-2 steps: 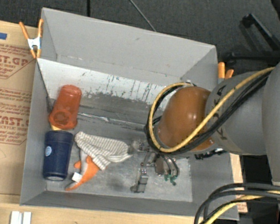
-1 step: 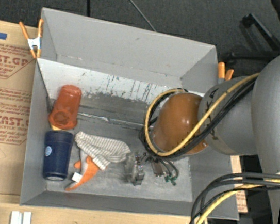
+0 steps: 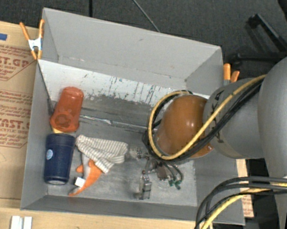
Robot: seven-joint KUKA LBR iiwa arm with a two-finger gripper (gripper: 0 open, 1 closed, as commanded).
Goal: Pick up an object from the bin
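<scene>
Hovered low over bare bin floor (image 3: 177,193), right of striped cloth (image 3: 101,149); could not tell whether jaws released or clenched.

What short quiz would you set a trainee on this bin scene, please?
1. True or false: the orange cup and the dark blue cup both lie at the bin's left side.
2. Which lies nearest the gripper? A striped cloth; B orange cup; C dark blue cup.
3. Fill in: the gripper hangs over the bin's bare ____.
Key: 1 true; 2 A; 3 floor.
</scene>
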